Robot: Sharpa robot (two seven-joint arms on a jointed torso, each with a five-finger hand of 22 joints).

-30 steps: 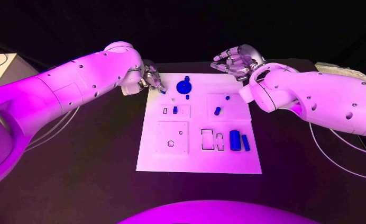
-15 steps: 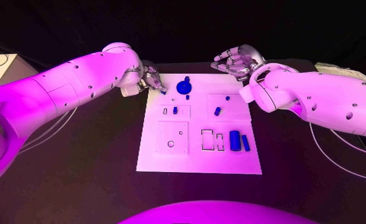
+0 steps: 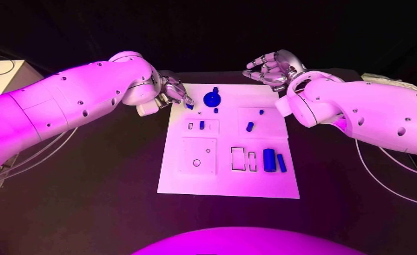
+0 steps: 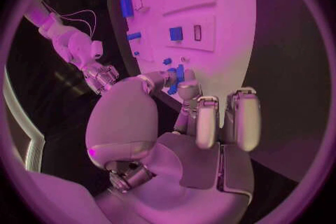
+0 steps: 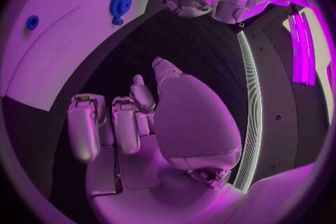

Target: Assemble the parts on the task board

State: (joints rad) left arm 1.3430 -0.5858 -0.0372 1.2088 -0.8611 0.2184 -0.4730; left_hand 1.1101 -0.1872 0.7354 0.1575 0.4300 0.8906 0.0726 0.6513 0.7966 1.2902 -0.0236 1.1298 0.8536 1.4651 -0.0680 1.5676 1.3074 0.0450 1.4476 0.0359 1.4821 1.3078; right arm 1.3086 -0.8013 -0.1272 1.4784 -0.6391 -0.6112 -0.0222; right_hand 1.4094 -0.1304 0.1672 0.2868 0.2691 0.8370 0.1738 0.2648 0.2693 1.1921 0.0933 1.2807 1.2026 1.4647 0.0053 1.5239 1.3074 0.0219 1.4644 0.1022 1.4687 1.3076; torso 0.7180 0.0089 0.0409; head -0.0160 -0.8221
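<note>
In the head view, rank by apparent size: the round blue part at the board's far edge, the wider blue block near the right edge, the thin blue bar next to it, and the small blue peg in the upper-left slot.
1. Round blue part
2. Wider blue block
3. Thin blue bar
4. Small blue peg

The first two look close in area; the ranking between them is unsure.

left robot hand [image 3: 171, 94] nearer round blue part [image 3: 211, 98]

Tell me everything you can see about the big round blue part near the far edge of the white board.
The round blue part is a dark blue disc, plastic by its look, lying flat on the task board near its far edge. The right wrist view shows a raised hub at its middle and a small lobe on its rim. A small blue peg sits just beyond it and another just nearer. The left hand is close beside it; whether the fingers touch it cannot be told.
</note>
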